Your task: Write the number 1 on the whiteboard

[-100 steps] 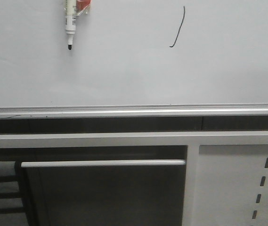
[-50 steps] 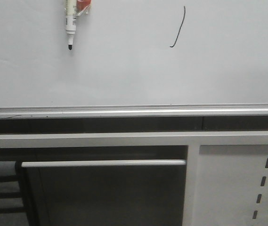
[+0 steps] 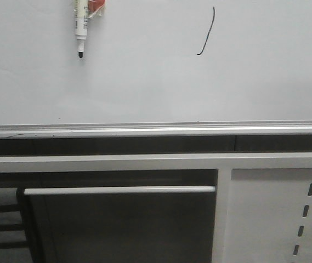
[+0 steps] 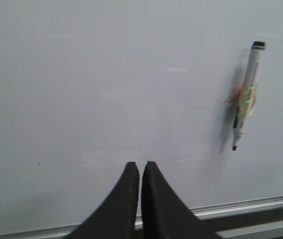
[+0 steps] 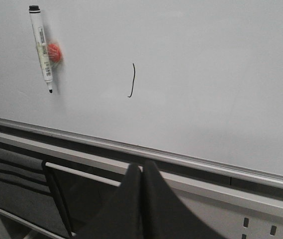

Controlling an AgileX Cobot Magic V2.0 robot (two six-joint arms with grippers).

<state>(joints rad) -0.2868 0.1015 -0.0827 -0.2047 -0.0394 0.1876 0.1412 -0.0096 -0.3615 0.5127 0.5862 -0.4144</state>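
- Pale grey-white whiteboard (image 3: 145, 82) fills the upper half of the front view, with a silver rail (image 3: 156, 130) along its lower edge
- Below the rail: a dark gap, a light horizontal frame bar, and a white perforated panel (image 3: 279, 216) at lower right with slotted holes
- Number 1 (image 3: 208, 32) is present on the board, right of centre near the upper edge in the front view: a thin black stroke, slightly slanted, with a small hook at the lower end; also seen in the right wrist view (image 5: 132, 79)
- Marker pen (image 3: 80, 27) sits on the board well to the left of the stroke, tip down, black tip uncapped; an orange-red holder (image 3: 96, 6) sits behind its barrel
- Pen barrel carries a printed label; the text is too small and blurred to read in any view
- Left gripper (image 4: 140, 167): dark fingers pressed together, nothing between them, pointing at bare board, apart from the pen (image 4: 245, 94)
- Right gripper (image 5: 142, 167): fingers pressed together, nothing held, seen against the rail, well apart from the stroke and pen (image 5: 42, 47)
- No other writing on the board can be made out
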